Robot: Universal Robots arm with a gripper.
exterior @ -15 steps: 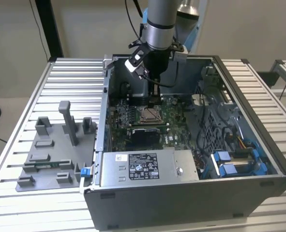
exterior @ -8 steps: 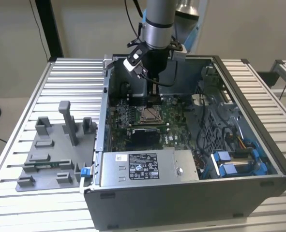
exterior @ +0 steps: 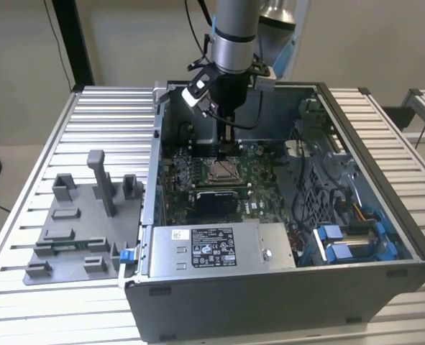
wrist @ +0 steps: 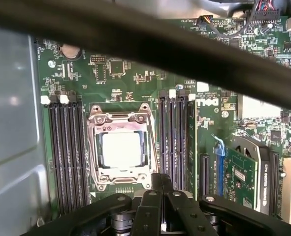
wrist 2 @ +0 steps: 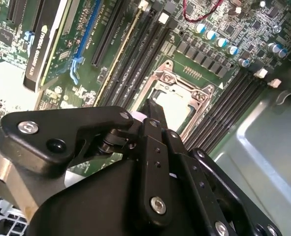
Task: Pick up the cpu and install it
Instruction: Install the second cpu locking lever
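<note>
cpu (wrist: pixel 121 150): pale silver-grey
socket frame (wrist: pixel 93 147): bright metal
motherboard (wrist: pixel 135 78): green
gripper (wrist: pixel 161 189): black
fixture tray (exterior: pixel 75 230): grey

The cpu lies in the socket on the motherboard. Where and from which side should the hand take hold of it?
Probably by two opposite edges of its pale metal top, coming straight down from above. The cpu lies flat and low inside the metal socket frame, with memory slots on both sides, so a sideways approach seems blocked.
</note>
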